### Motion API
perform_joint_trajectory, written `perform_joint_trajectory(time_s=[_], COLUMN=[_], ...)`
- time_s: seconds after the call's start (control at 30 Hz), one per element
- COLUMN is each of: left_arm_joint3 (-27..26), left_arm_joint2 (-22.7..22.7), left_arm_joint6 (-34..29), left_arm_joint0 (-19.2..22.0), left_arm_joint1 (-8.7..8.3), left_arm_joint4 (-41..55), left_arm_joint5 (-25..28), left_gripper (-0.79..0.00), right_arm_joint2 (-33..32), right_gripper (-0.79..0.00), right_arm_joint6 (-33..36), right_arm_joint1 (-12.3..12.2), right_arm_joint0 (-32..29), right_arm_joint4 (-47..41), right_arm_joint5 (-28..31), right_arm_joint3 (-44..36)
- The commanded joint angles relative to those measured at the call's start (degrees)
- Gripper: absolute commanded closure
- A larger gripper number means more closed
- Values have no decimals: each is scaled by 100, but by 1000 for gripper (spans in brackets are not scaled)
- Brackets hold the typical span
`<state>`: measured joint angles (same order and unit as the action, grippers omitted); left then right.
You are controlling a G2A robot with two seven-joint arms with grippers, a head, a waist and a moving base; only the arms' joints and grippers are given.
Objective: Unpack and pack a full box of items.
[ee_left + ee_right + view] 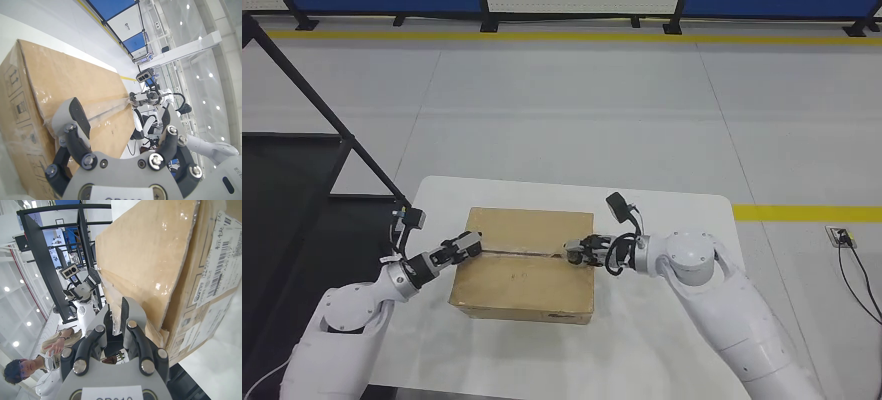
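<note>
A closed cardboard box (527, 265) stands in the middle of the white table (662, 330), its top flaps sealed by clear tape (111, 109) along the centre seam. My left gripper (467, 245) is at the left end of the seam. In the left wrist view it (122, 117) is open, with one finger (79, 115) over the box top beside the tape. My right gripper (572, 250) is at the seam's right end. In the right wrist view it (115, 321) is partly open, with a loose end of the clear tape (115, 323) between its fingers at the box's edge (170, 298).
A shipping label (219, 262) covers the box's right side. A black metal frame (332, 130) stands off the table's left rear corner. Bare tabletop lies in front of the box and to its right.
</note>
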<state>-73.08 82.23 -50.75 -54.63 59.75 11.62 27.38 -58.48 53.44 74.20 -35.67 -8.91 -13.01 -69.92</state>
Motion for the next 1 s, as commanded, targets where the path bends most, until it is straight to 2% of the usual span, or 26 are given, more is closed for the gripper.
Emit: perform_joint_trajectory(time_s=[0.0, 0.2, 0.27, 0.33, 0.4, 0.53, 0.7, 0.73, 0.77, 0.83, 0.87, 0.97], left_arm_joint3=[11, 37, 42, 43, 44, 30, 22, 20, 15, 17, 17, 16], left_arm_joint2=[-13, -41, -48, -55, -68, -98, -120, -124, -128, -134, -136, -144], left_arm_joint6=[2, -17, -15, -5, 0, 14, 38, 42, 49, 53, 55, 62], left_arm_joint0=[8, 28, 31, 33, 34, 39, 36, 36, 34, 31, 31, 27], left_arm_joint1=[-3, -14, -18, -21, -23, -26, -33, -34, -35, -38, -39, -44], left_arm_joint4=[3, 30, 34, 28, 39, 50, 52, 52, 60, 68, 69, 73], left_arm_joint5=[4, 18, 23, 22, 26, 40, 44, 44, 55, 64, 65, 70], left_gripper=[-785, -785, -785, -785, -785, -785, -785, -785, -785, -785, -785, -785], right_arm_joint2=[13, -51, -128, -178, -234, -489, -741, -729, -701, -632, -586, -442], right_gripper=[-194, -360, -391, -496, -646, -680, -554, -425, -357, -262, -240, -37], right_arm_joint6=[1, -150, -153, -141, -228, -663, -1010, -1052, -1061, -1151, -1187, -1267], right_arm_joint1=[4, -16, -41, -64, -87, -146, -215, -217, -216, -205, -195, -149], right_arm_joint0=[19, -23, -97, -149, -199, -451, -938, -1002, -1040, -1044, -1031, -885], right_arm_joint4=[-10, 48, 33, 70, 146, 231, 310, 341, 354, 418, 424, 348], right_arm_joint5=[6, -7, 7, -27, -80, -24, 473, 540, 594, 676, 721, 823], right_arm_joint3=[34, -36, -138, -223, -325, -783, -1673, -1812, -1915, -2020, -2038, -1909])
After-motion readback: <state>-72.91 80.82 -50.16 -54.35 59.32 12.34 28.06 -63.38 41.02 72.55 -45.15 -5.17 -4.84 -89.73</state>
